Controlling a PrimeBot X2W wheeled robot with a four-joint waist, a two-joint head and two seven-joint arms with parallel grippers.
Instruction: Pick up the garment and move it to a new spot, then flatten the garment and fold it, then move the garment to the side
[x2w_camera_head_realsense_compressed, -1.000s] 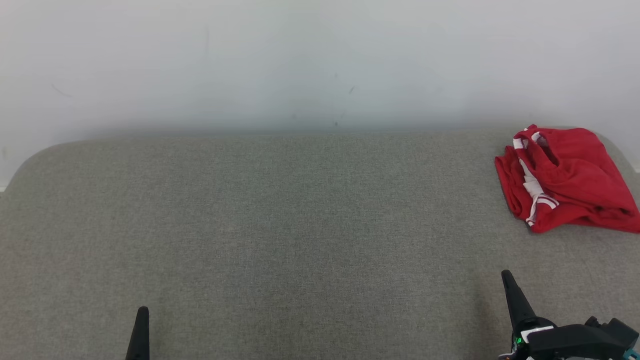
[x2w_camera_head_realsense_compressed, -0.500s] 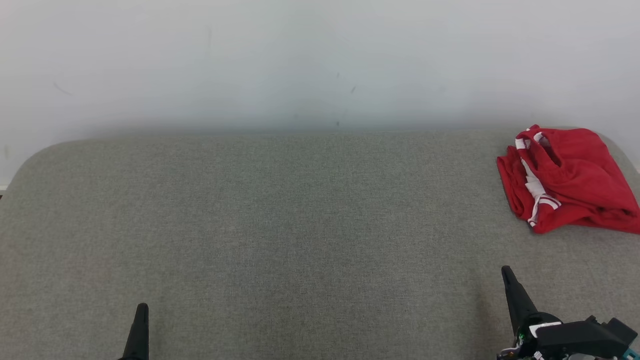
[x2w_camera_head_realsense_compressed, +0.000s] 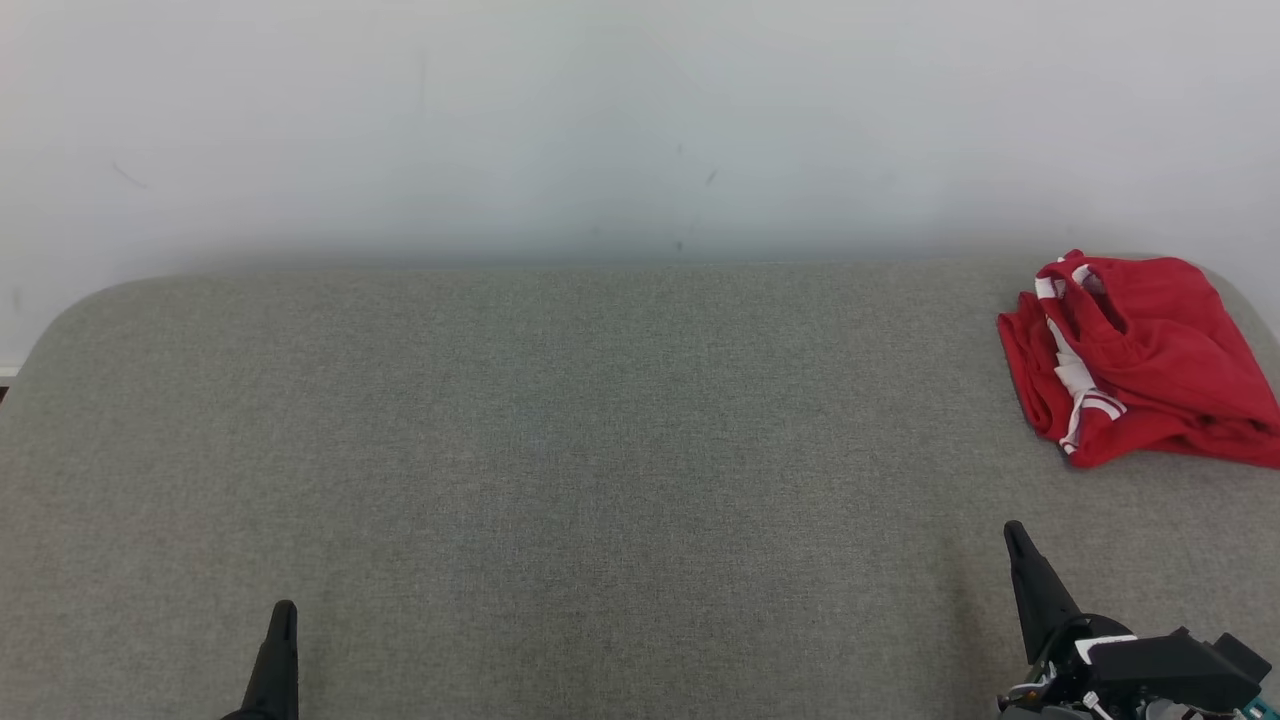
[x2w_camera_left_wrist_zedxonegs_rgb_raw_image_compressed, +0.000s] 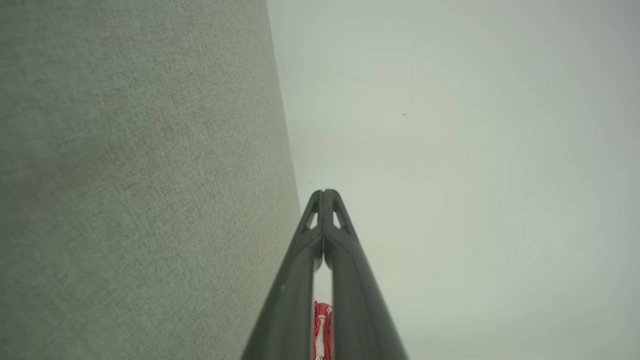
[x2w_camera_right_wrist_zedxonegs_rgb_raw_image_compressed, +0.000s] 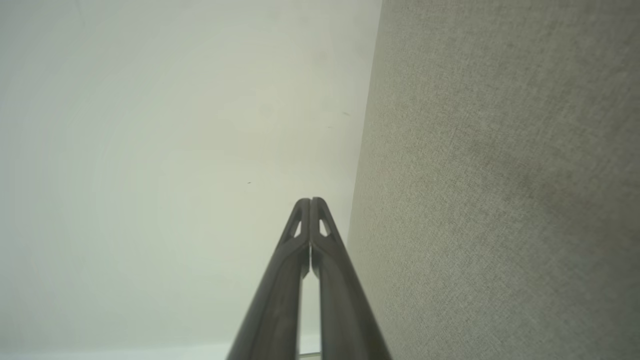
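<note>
The garment (x2w_camera_head_realsense_compressed: 1140, 360) is red with white stripes and lies crumpled at the far right of the grey fabric surface (x2w_camera_head_realsense_compressed: 600, 450). A sliver of the garment (x2w_camera_left_wrist_zedxonegs_rgb_raw_image_compressed: 322, 330) also shows between the finger bases in the left wrist view. My left gripper (x2w_camera_head_realsense_compressed: 284, 612) is at the lower left, shut and holding nothing. My right gripper (x2w_camera_head_realsense_compressed: 1015, 535) is at the lower right, well short of the garment, shut and holding nothing. In each wrist view the tips of the left gripper (x2w_camera_left_wrist_zedxonegs_rgb_raw_image_compressed: 324, 192) and right gripper (x2w_camera_right_wrist_zedxonegs_rgb_raw_image_compressed: 310, 201) meet.
A pale wall (x2w_camera_head_realsense_compressed: 640, 130) rises behind the surface's far edge. The surface has rounded corners at the far left and far right. Open grey fabric stretches between the two grippers and across the middle.
Both grippers have crept slightly up the head view. The picture has shifted a little, so the garment sits marginally further right. Nothing was grasped.
</note>
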